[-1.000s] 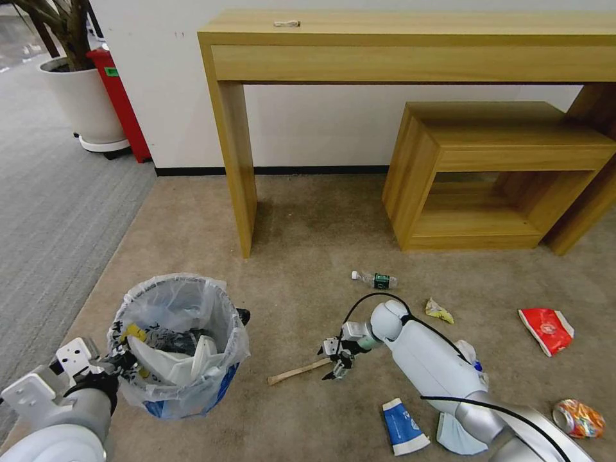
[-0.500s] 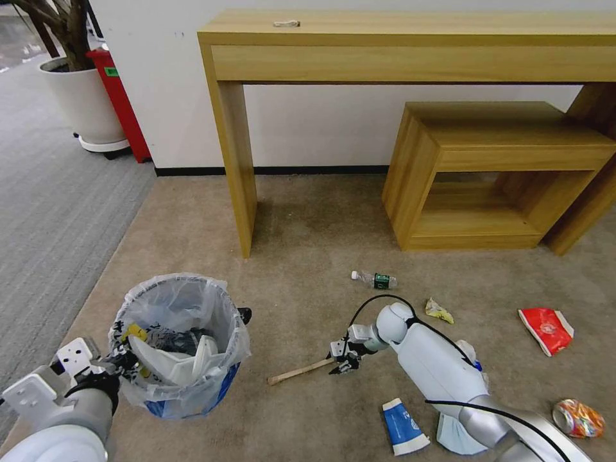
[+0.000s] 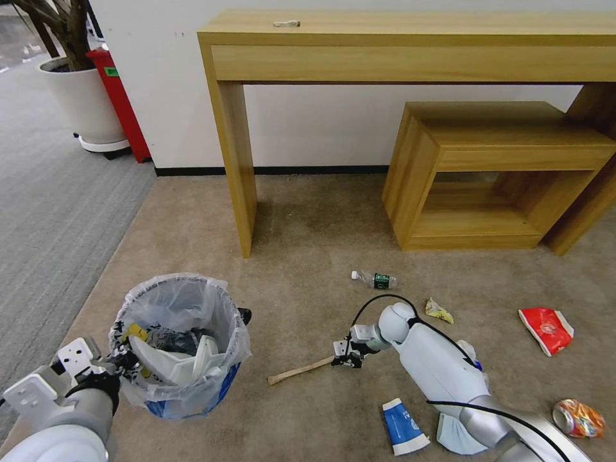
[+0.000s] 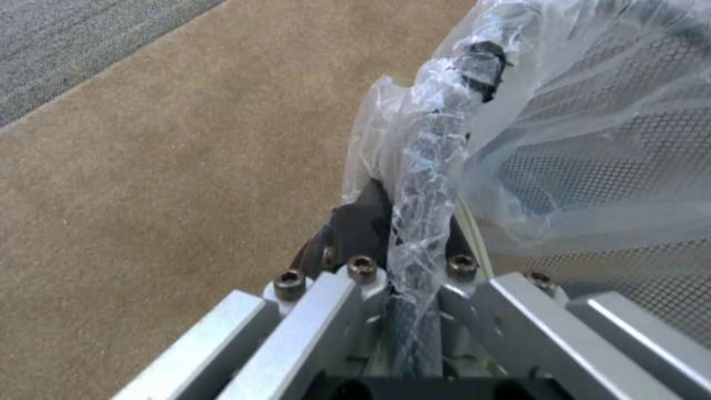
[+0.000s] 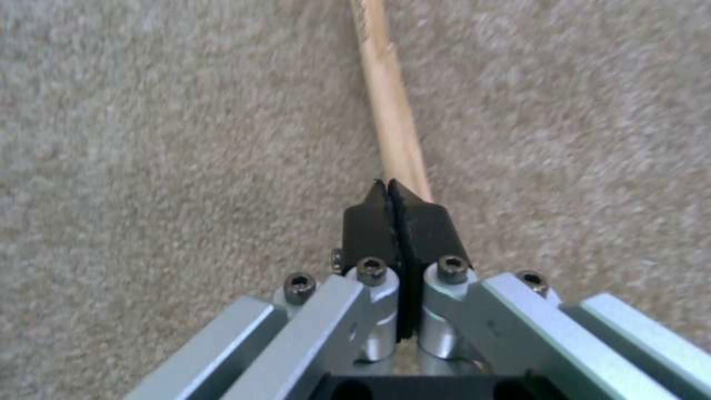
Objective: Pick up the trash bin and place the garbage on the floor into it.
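The trash bin (image 3: 186, 393), blue with a whitish bag liner, holds white and dark litter. My left gripper (image 3: 119, 363) is shut on its bag-wrapped rim (image 4: 426, 166). On the floor (image 3: 308, 237) lies the wooden stick (image 3: 298, 371). My right gripper (image 3: 344, 355) is low at the stick's right end. Its pads (image 5: 366, 222) meet with no gap, and the stick (image 5: 381, 83) runs out from under the right one. Other garbage is scattered around: a green-labelled bottle (image 3: 375, 280), a yellow wrapper (image 3: 439, 311), a red wrapper (image 3: 547, 328), a can (image 3: 579, 417), a blue-white cup (image 3: 403, 427) and a pale-blue mask (image 3: 454, 437).
A long wooden desk (image 3: 410, 45) stands against the wall, its leg (image 3: 237, 167) reaching down to the carpet. A low wooden shelf unit (image 3: 494, 173) sits at the right. A potted plant (image 3: 80, 96) and a tall red box (image 3: 122, 102) stand at the far left on grey ribbed carpet (image 3: 51, 212).
My right gripper came down and a little right onto the stick's end, and its fingers went from spread to shut. The left gripper and the bin stayed put.
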Robot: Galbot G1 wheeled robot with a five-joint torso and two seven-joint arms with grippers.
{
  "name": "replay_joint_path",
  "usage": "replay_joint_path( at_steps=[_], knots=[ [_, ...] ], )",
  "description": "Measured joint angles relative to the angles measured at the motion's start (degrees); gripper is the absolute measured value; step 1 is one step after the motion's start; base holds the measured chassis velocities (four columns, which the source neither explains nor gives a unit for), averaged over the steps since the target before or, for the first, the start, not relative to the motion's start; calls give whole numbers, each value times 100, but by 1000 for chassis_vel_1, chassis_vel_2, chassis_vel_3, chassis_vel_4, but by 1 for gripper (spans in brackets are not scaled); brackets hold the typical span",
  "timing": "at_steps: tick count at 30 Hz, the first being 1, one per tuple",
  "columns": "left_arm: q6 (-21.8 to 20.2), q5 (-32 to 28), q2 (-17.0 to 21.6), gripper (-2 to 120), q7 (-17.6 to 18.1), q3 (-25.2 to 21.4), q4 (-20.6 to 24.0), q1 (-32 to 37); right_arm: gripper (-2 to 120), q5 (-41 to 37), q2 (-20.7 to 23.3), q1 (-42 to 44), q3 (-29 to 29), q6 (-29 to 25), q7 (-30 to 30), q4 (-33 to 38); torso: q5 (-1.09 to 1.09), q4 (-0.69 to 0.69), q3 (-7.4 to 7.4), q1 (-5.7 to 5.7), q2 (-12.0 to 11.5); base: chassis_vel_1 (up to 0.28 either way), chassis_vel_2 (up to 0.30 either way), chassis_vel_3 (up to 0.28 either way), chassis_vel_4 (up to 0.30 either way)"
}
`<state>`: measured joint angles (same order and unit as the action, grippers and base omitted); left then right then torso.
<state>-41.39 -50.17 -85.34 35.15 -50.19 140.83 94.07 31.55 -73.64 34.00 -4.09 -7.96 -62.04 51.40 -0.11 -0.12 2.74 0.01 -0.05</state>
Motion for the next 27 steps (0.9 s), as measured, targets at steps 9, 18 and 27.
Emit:
replay_joint_path(
  at_steps=[9, 18, 27],
  knots=[
    [0, -5, 17, 1, -2, 3, 3, 0, 33, -97, -31, -10, -5, -22, -5, -7, 0, 0, 0, 0, 0, 0, 0, 0, 0],
    [0, -15, 44, 1, -4, -5, 9, 14, 64, 177, -73, -15, -7, -47, 123, -94, 0, 0, 0, 0, 0, 0, 0, 0, 0],
    [0, -16, 43, 1, -4, 7, 18, 18, 46, 315, -157, -32, 40, -64, 368, -343, 0, 0, 0, 0, 0, 0, 0, 0, 0]
  ],
)
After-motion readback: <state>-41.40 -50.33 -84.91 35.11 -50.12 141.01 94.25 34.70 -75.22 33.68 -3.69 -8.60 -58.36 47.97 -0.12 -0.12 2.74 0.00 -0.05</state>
